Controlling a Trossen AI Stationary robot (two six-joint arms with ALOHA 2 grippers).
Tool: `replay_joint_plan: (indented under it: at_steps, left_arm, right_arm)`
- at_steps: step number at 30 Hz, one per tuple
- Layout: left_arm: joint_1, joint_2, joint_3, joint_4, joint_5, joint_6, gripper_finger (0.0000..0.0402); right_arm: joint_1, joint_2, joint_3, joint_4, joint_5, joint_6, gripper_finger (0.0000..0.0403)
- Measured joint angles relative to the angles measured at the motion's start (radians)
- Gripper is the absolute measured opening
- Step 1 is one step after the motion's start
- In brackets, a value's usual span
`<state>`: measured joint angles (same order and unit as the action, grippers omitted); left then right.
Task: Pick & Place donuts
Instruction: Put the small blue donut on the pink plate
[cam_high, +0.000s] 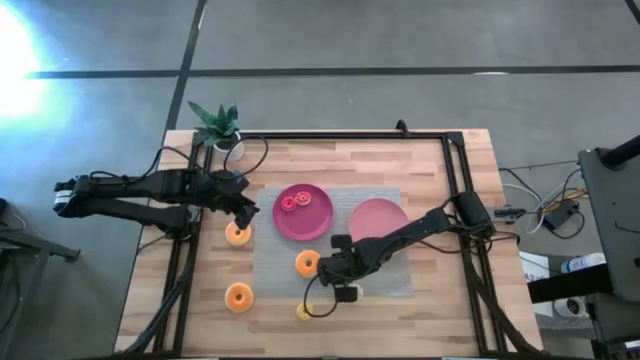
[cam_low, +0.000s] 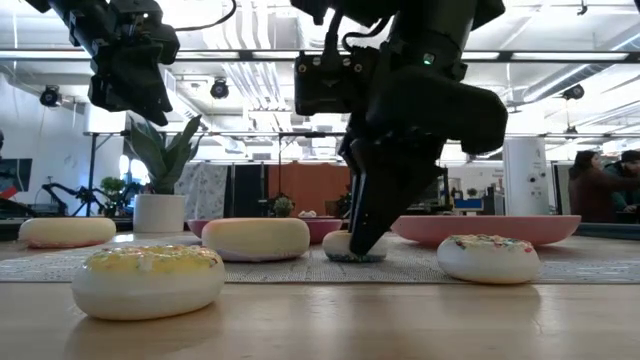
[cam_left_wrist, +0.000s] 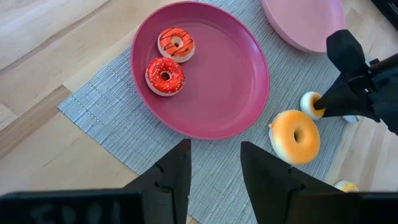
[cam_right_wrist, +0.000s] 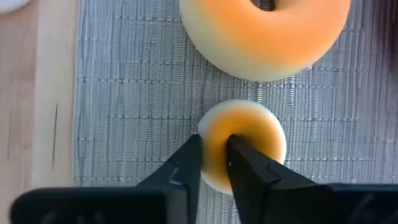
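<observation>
Grey matting (cam_high: 385, 280) covers the wooden table's middle, where the right gripper (cam_right_wrist: 214, 163) pinches a small orange donut (cam_right_wrist: 249, 134) beside a larger orange donut (cam_right_wrist: 264, 34). Above bare wood, the left gripper (cam_left_wrist: 214, 165) hangs open and empty, near a dark pink plate (cam_left_wrist: 233, 81) holding two red donuts (cam_left_wrist: 165, 76).

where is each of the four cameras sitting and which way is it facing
High view: overhead, facing straight down on the table; both arms show.
Low view: at tabletop height, facing level across into the room; arms drop in from above.
Left wrist view: on the left arm, facing down past its open left gripper at the dark pink plate.
Right wrist view: on the right arm, right gripper at a small orange donut.
Both wrist views share the large orange donut.
</observation>
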<state>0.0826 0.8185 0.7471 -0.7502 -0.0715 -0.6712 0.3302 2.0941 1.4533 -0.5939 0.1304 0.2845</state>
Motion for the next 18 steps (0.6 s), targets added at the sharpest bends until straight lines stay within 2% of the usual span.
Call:
replay_joint_plan:
  at_steps: [2,5,10,14,18]
  left_arm:
    - [0.000,0.000,0.000,0.000,0.000,0.000,0.0112]
    - [0.000,0.000,0.000,0.000,0.000,-0.001,0.0112]
    - [0.000,0.000,0.000,0.000,0.000,-0.008,0.0112]
    - [0.000,0.000,0.000,0.002,0.000,-0.008,0.0112]
    - [-0.008,0.001,0.000,0.029,0.000,0.008,0.0112]
  right_arm:
    - [-0.003,0.000,-0.003,0.006,0.000,0.047,0.0041]
    - [-0.021,-0.003,-0.013,0.011,-0.010,0.202,0.0019]
    - [-0.055,-0.055,-0.049,0.043,-0.014,0.337,0.0010]
    - [-0.097,-0.170,-0.095,0.127,-0.012,0.411,0.0009]
    - [-0.173,-0.290,-0.210,0.341,0.022,0.534,0.0009]
